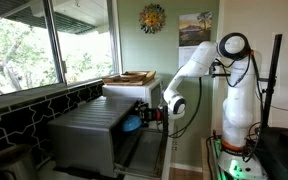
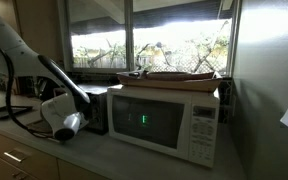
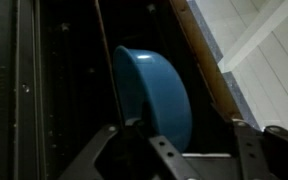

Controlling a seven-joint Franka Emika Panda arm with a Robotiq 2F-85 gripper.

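Observation:
A blue bowl (image 3: pixel 154 90) lies inside a dark oven cavity in the wrist view. It lies between the fingers of my gripper (image 3: pixel 182 127), close to the left finger. The fingers are spread wide and I see no grip on the bowl. In an exterior view my gripper (image 1: pixel 145 116) is at the open front of a stainless toaster oven (image 1: pixel 89 135), with the blue bowl (image 1: pixel 131 124) at its tip. In an exterior view my gripper (image 2: pixel 69 124) points at the dark oven (image 2: pixel 96 108); the bowl is hidden there.
A white microwave (image 2: pixel 164 118) stands beside the oven with a wooden tray (image 2: pixel 174 75) on top; the tray also shows in an exterior view (image 1: pixel 130 77). Large windows (image 1: pixel 44 40) run behind the counter. A wall (image 2: pixel 269 90) closes one side.

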